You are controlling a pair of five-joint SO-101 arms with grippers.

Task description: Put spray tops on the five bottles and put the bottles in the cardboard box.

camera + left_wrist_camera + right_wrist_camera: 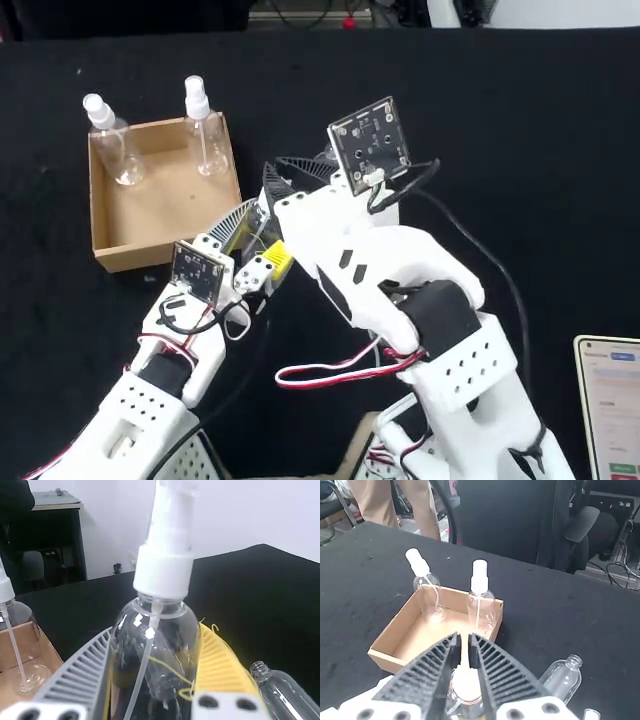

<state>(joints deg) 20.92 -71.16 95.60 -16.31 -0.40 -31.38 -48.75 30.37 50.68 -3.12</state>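
A clear bottle (160, 650) with a white spray top (165, 565) stands upright between the grey and yellow fingers of my left gripper (155, 680), which is shut on its body. My right gripper (464, 637) hangs just above it, its black fingers closed on nothing. In the high view both grippers meet beside the cardboard box (150, 250), the left gripper (250, 235) under the right gripper (270, 192). Two topped bottles (118, 145) (205, 130) stand in the box along its far wall. An uncapped bottle (562, 677) lies on the table nearby.
A black cloth covers the table (520, 130). A screen device (612, 400) lies at the near right edge. The box floor (425, 635) in front of the two bottles is bare. Chairs and desks stand beyond the table's far edge.
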